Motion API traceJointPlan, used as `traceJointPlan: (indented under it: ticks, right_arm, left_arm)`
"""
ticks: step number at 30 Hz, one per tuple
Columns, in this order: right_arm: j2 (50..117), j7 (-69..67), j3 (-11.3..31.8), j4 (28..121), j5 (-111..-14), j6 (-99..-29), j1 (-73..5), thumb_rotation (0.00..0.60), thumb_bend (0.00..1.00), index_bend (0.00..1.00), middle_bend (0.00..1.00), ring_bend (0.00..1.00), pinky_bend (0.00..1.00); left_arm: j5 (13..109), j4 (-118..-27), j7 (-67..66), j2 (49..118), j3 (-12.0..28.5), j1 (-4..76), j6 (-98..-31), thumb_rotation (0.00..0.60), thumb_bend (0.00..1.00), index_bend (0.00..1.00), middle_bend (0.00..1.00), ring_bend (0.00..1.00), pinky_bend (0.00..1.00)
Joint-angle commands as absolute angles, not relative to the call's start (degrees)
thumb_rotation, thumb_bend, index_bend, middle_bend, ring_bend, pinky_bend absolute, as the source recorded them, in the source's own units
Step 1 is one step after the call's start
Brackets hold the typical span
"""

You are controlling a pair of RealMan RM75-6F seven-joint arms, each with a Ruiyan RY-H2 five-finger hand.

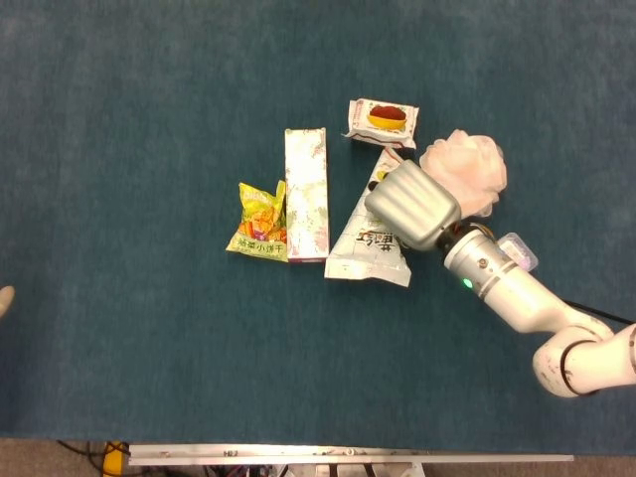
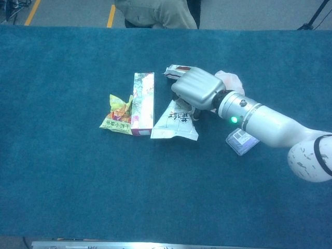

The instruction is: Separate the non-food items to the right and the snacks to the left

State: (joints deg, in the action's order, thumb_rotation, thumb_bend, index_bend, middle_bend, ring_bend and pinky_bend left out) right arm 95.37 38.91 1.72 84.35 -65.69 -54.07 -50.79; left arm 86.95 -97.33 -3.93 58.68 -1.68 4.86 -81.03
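My right hand lies knuckles-up over the narrow top end of a white snack bag, fingers curled down onto it. Just behind the hand lies a small packet with a red and yellow picture. A pink mesh bath sponge sits against the hand's right side. Left of the bag lie a long flowered box and a yellow-green snack pouch. The left hand is out of sight.
A small clear case with a purple label lies under my right forearm. A pale tip pokes in at the left edge of the head view. A seated person is behind the far table edge.
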Motion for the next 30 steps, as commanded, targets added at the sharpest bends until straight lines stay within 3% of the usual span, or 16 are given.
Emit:
traceJointPlan:
  ticks: [1,9,17,19,24,30]
  right_arm:
    - [94.2,37.0,3.0,86.5,-67.0,-55.4,-50.2,0.600,0.47,0.78,0.61,0.65,0.79]
    - [92.2,30.7,9.1,93.4,-68.4,-60.3,-49.1,0.600,0.47,0.78,0.61,0.65,0.79]
    - [99.1,29.9,11.4,91.3,-69.1,-61.3,-50.7,0.600,0.47,0.77,0.59,0.60,0.76]
    - [100.2,30.9,11.1,90.9,-68.3,-59.9,-51.3,0.600,0.47,0.69,0.53,0.53,0.68]
    - [100.4,38.4,9.9,92.4,-62.4,-55.7,-53.3,0.600,0.47,0.28,0.30,0.26,0.40]
    - [98.1,40.9,10.7,94.7,-58.5,-56.7,-53.1,0.600,0.47,0.08,0.23,0.21,0.35]
  left_arm:
    - [86.9,-97.3,-4.0,58.6,-1.7,4.8,-81.1,0.600,0.23,0.00,0.01,0.00,0.03]
    - [86.8,-97.7,-4.4,58.6,-1.6,4.9,-81.0,0.600,0.23,0.00,0.01,0.00,0.03]
    - [87.3,-98.9,-5.3,58.0,-1.7,4.7,-81.5,0.600,0.23,0.00,0.01,0.00,0.03]
    - [87.4,-99.0,-5.3,58.0,-1.8,4.6,-81.6,0.600,0.23,0.00,0.01,0.00,0.03]
    - [87.4,-99.2,-5.4,58.0,-1.8,4.7,-81.4,0.600,0.23,0.00,0.01,0.00,0.03]
    - [87.5,-98.9,-5.3,58.1,-1.8,4.7,-81.3,0.600,0.23,0.00,0.01,0.00,0.03]
